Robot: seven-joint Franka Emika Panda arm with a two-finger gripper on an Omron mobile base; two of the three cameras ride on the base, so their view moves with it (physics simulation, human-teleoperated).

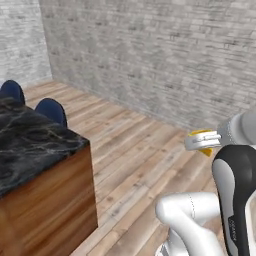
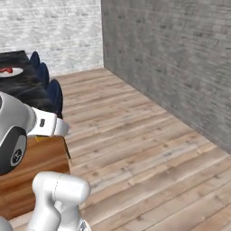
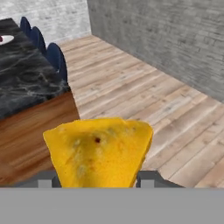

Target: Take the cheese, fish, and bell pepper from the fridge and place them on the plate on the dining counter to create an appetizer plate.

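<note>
Gripper (image 3: 98, 177) was clamped on the cheese (image 3: 99, 152), w/ one dark fingertip (image 3: 48, 178) each side of the yellow wedge, which sat right in front of the hand cam. In left base view the cheese (image 1: 204, 142) poked out as a yellow edge past the white hand, held up in the air over the wood floor (image 1: 145, 150), not over any surface.

Risks, as I judged them: wedge tapered toward the jaws, so it could've slipped or twisted out if the arm swung fast, and it'd have dropped to the floor since nothing was under it. Hold looked to be on the narrow end, so not much margin.

Dining counter (image 3: 26, 83) lay ahead-left, black marble top on brown wood. The plate (image 2: 10, 71) sat far down that counter, well apart from the gripper, w/ sth red already on it; couldn't tell if fish or pepper. So prob a long carry left.

In the way: counter's near corner and side panel (image 1: 55, 200) were close to the arm, and blue chairs (image 2: 54, 94) lined the counter's edge. Brick wall (image 2: 171, 63) on the other side, well clear.
</note>
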